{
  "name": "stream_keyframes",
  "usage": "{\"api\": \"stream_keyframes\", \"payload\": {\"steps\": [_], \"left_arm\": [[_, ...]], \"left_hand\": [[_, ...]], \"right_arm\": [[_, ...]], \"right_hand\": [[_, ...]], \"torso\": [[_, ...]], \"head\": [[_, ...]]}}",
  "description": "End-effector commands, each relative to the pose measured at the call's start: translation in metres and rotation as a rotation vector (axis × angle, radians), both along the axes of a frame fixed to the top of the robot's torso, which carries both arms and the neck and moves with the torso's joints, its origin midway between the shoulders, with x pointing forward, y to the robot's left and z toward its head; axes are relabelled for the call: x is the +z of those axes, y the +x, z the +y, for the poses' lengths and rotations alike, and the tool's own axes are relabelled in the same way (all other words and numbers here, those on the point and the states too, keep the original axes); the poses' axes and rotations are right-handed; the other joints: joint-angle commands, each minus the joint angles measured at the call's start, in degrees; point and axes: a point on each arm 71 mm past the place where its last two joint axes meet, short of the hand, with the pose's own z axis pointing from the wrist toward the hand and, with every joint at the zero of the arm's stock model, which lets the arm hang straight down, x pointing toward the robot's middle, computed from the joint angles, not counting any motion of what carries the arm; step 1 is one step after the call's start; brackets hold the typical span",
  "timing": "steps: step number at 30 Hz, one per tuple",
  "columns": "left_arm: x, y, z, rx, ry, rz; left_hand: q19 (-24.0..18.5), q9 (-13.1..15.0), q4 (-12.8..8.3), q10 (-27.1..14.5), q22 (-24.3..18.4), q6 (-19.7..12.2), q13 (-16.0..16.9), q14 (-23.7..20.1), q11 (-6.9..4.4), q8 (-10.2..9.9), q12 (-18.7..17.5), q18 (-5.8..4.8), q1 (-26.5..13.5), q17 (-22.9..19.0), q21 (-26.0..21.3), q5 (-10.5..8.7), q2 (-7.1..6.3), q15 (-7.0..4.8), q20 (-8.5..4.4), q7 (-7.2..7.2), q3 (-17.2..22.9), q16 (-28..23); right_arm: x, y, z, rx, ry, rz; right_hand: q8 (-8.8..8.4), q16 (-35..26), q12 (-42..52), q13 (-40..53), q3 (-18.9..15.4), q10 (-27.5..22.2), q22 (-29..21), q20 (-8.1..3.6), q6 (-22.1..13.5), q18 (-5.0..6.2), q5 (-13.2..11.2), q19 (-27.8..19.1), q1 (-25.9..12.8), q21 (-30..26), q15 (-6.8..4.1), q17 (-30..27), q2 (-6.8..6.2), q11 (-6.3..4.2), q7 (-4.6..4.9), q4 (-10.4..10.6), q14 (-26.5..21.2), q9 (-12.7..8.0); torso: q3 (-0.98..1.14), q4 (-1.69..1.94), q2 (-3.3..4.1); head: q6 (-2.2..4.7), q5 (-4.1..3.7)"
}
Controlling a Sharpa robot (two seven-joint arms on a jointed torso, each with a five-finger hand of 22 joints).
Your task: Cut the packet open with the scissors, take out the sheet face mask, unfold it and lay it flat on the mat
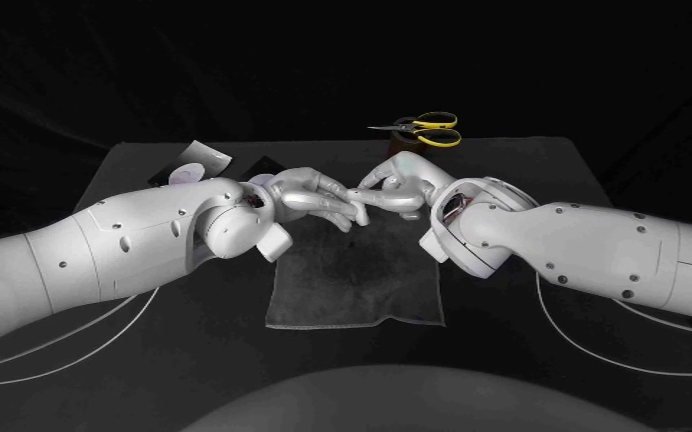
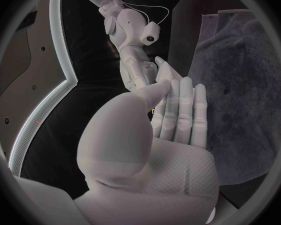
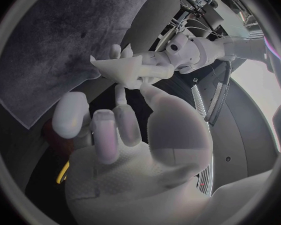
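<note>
- Two white robot arms meet over the far end of a grey mat (image 1: 353, 287) on a black table (image 1: 562, 167). The silver hands are close together, fingers touching.
- The sheet mask (image 3: 115, 66) seems to be the small, pale, folded piece between the hands, held in the air above the mat's far edge and not yet opened out.
- The left hand (image 1: 310, 192) pinches this piece, with its thumb pressed against straight, close-set fingers.
- The right hand (image 1: 397, 184) has its fingers apart, with one reaching up to the pale piece. Whether it has a hold on it, I cannot tell.
- The folded piece looks longer than it is wide. Its long axis seems to run across the left hand's fingertips, pointing toward the robot, so from front to back.
- The mat's long axis runs from the robot toward the far edge.
- The mask is likely light, limp, wet and slippery, and it may cling to itself and tear if pulled hard. The safest hold is probably a pinch at two opposite edges or corners, drawing them apart slowly.
- The opened packet (image 1: 203, 157) lies at the far left, beyond the left arm.
- Yellow-handled scissors (image 1: 426, 129) lie at the table's far edge, blades pointing left.
</note>
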Motion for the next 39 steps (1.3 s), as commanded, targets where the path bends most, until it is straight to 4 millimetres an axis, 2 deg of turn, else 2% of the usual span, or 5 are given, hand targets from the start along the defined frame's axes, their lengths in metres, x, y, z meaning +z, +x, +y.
{"api": "stream_keyframes", "payload": {"steps": [1, 5, 18, 29, 39], "left_arm": [[0.0016, -0.0007, -0.0031, -0.009, -0.01, -0.003], [0.0017, -0.0009, -0.0035, -0.01, -0.01, -0.003], [0.0018, -0.0016, -0.0043, -0.018, -0.004, -0.007], [0.0017, -0.002, -0.004, -0.022, 0.002, -0.008], [0.0014, -0.0015, -0.0027, -0.016, 0.007, -0.009]], "left_hand": [[-0.21, 0.07, 0.01, -0.35, 0.06, 0.34, 0.05, 0.03, -0.17, 0.19, 0.2, -0.12, -0.3, 0.05, 0.19, 0.17, 0.23, -0.25, 0.03, -0.02, 0.33, 0.23], [-0.21, 0.07, 0.01, -0.35, 0.06, 0.34, 0.05, 0.03, -0.17, 0.19, 0.2, -0.12, -0.3, 0.05, 0.19, 0.17, 0.23, -0.25, 0.03, -0.02, 0.33, 0.23], [-0.21, 0.07, 0.01, -0.35, 0.06, 0.34, 0.05, 0.03, -0.17, 0.19, 0.2, -0.12, -0.3, 0.05, 0.19, 0.17, 0.23, -0.25, 0.03, -0.02, 0.33, 0.23], [-0.21, 0.07, 0.01, -0.35, 0.06, 0.34, 0.05, 0.03, -0.17, 0.19, 0.2, -0.12, -0.3, 0.05, 0.19, 0.17, 0.23, -0.25, 0.03, -0.02, 0.33, 0.23], [-0.21, 0.07, 0.01, -0.35, 0.06, 0.34, 0.05, 0.03, -0.17, 0.19, 0.2, -0.12, -0.3, 0.05, 0.19, 0.17, 0.23, -0.25, 0.03, -0.02, 0.33, 0.23]], "right_arm": [[-0.0007, 0.0007, 0.0017, 0.012, -0.031, 0.0], [-0.0009, 0.0011, 0.0033, 0.014, -0.035, -0.003], [-0.0005, 0.0027, 0.0045, 0.007, -0.035, -0.015], [0.0023, 0.0027, 0.0053, -0.003, 0.007, -0.036], [0.003, 0.0028, 0.0037, -0.011, 0.03, -0.035]], "right_hand": [[0.07, -0.07, -0.11, 7.6, -0.65, 2.37, 7.48, -0.11, 0.79, 0.3, -0.38, -0.14, 1.45, -0.08, 0.0, 9.19, 0.23, -0.23, -0.11, 0.02, 4.23, 0.04], [0.29, -0.02, -0.02, 7.64, -1.13, 2.42, 7.53, -0.24, 1.6, 0.27, -0.58, -0.05, 3.03, 0.06, -0.15, 9.25, 0.48, -0.41, -0.33, -0.15, 4.26, 0.07], [1.39, 0.34, 0.42, 7.81, 0.51, 2.67, 7.8, -0.9, 4.32, 0.12, -2.22, 0.42, 8.97, 0.91, -0.97, 9.65, 3.45, -1.44, -1.51, -2.31, 4.45, 0.11], [2.97, 1.27, 1.79, 8.48, 5.88, 3.32, 8.36, -1.87, 5.76, -0.24, -2.47, 1.3, 13.18, 2.77, -1.99, 10.74, 6.01, -2.62, -2.8, -6.44, 4.9, 0.73], [5.06, 1.77, 3.07, 9.16, 11.17, 3.85, 8.72, -2.15, 6.33, -0.5, -2.51, 1.81, 12.9, 4.01, -2.13, 11.36, 5.98, -2.8, -2.96, -10.06, 5.14, 2.14]], "torso": [[-0.02, 0.0, -0.02], [0.0, -0.02, 0.0], [0.0, -0.03, -0.02], [-0.01, -0.01, 0.01], [-0.01, -0.04, -0.02]], "head": [[0.0, 0.05], [-0.04, 0.07], [-0.08, 0.09], [-0.11, -0.02], [-0.14, -0.01]]}}
